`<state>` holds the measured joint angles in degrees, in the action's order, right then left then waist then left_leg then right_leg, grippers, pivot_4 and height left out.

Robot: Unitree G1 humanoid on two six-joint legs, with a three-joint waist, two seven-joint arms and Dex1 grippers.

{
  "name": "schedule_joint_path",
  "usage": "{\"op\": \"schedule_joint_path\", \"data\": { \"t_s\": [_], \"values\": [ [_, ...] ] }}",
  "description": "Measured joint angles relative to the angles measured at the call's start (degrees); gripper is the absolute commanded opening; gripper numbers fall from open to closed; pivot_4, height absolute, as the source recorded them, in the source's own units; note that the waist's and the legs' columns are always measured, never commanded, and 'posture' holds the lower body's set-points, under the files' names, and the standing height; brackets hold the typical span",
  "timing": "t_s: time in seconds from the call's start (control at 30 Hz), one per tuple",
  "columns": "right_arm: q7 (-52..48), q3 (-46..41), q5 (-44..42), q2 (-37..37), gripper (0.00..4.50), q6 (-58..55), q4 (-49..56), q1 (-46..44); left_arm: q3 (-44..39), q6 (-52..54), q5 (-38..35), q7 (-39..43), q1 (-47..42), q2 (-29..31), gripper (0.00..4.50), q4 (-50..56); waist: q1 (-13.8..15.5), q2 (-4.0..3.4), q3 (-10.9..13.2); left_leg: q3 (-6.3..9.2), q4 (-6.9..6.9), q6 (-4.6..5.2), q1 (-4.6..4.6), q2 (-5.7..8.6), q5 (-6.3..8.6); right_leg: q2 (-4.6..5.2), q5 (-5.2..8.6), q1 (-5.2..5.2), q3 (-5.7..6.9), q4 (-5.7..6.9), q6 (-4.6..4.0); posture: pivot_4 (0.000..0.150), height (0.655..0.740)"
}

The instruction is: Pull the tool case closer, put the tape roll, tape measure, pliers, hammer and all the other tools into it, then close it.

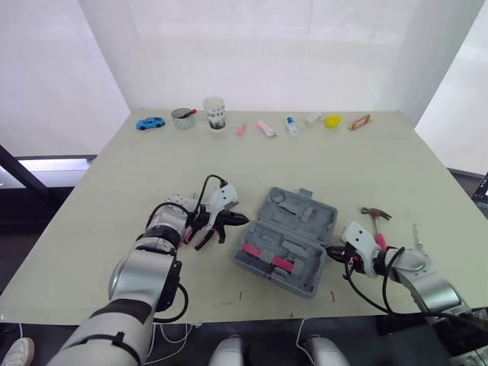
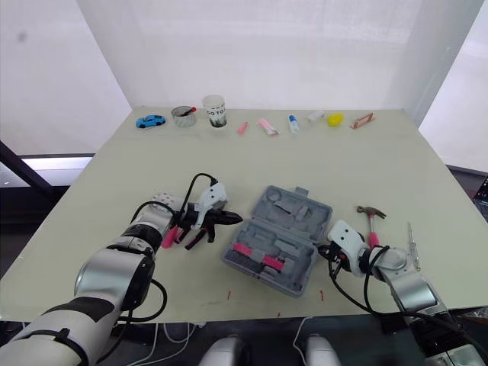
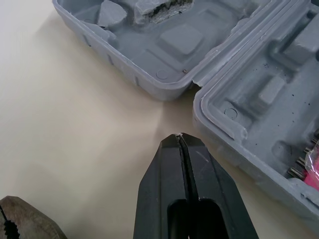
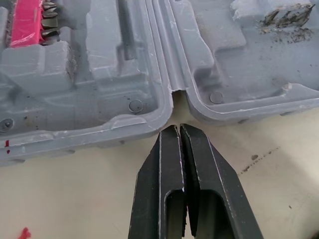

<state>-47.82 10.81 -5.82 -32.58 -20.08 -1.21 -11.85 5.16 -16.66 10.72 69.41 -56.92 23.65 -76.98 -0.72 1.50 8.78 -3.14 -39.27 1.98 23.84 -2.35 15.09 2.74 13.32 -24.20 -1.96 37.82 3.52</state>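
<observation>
Left hand (image 3: 180, 139) and right hand (image 4: 178, 130), fingers pressed together on nothing in the wrist views, are pointing at opposite hinge ends of the open tool case (image 1: 286, 238) lying between them, while the head views are showing the hammer (image 1: 377, 217) on the bench (image 1: 343, 168) beyond the right hand.

A pale cream table (image 1: 320, 164) takes up the middle of the room, its far edge meeting white translucent wall panels (image 1: 267, 46) that glow with soft, even light. On the left, dark floor (image 1: 30, 213) lies below a bright strip (image 1: 57, 162), crossed by a black slanting bar (image 1: 19, 169)
</observation>
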Motion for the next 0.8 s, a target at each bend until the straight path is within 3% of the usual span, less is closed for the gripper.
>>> {"op": "schedule_joint_path", "data": {
  "t_s": [0.4,0.8],
  "values": [
    [0.1,0.5,1.1,1.4,0.1,0.4,-1.7,-0.4,-0.1,1.1,2.5,-4.5,0.0,-2.5,0.0,-0.4,-0.1,0.0,0.0,0.02,-0.01,0.0,0.0,0.01,0.0,0.0,0.0,0.0,0.01,0.01,0.0,0.15,0.74],
    [-0.1,0.5,1.6,2.2,0.1,2.5,-4.5,-1.8,-0.7,2.4,2.5,-3.3,0.0,-2.8,0.0,-0.4,-0.1,0.0,0.0,0.05,-0.01,0.0,-0.03,0.01,0.0,0.0,0.0,0.03,0.03,0.02,0.0,0.15,0.74]
  ]
}}
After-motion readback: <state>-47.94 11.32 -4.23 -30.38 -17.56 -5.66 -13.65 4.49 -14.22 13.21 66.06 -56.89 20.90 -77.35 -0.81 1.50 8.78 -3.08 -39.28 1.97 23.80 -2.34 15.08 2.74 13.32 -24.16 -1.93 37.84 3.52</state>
